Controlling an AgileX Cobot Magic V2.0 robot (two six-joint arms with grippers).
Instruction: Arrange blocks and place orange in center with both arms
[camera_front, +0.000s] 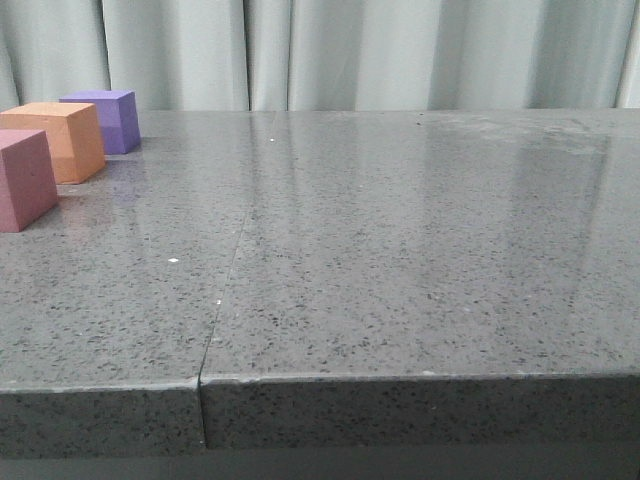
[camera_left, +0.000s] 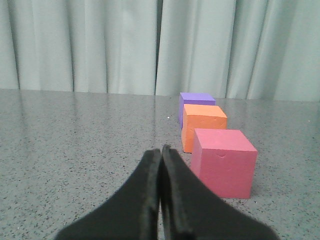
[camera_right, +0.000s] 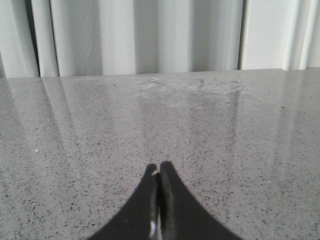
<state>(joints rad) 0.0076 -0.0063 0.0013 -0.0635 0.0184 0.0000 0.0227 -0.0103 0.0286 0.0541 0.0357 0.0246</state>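
While front view shows blocks (camera_front: 60, 140) only, wrist views show left fingers (camera_left: 150, 175), right fingers (camera_right: 155, 182) pressed together, empty.

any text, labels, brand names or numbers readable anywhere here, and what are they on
None: no words, numbers, logos or signs show in any view.
The purple cube, orange cube and pink cube have plain faces.
The left gripper and right gripper, both shut, show bare black fingers.
The speckled table and the curtain carry no marking.
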